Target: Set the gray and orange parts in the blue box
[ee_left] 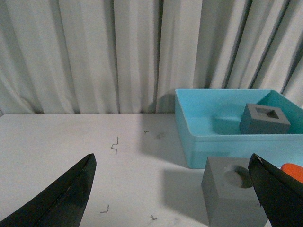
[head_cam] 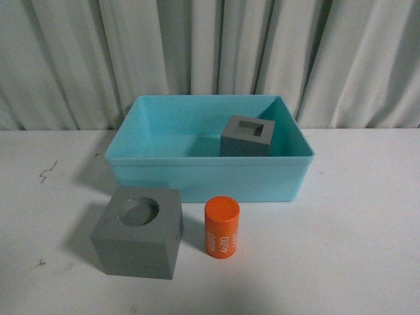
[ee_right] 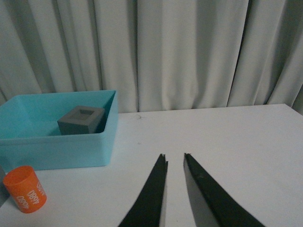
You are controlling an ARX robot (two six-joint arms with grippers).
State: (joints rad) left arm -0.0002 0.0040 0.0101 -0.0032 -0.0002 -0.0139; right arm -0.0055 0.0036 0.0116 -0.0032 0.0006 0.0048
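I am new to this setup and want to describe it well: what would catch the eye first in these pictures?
The light blue tub in the middle of the white table stands out first, with a gray cube with a square recess inside it, near its right wall. In front of the tub, outside it, stand a gray cube with a round recess and, to its right, an upright orange cylinder with white digits.
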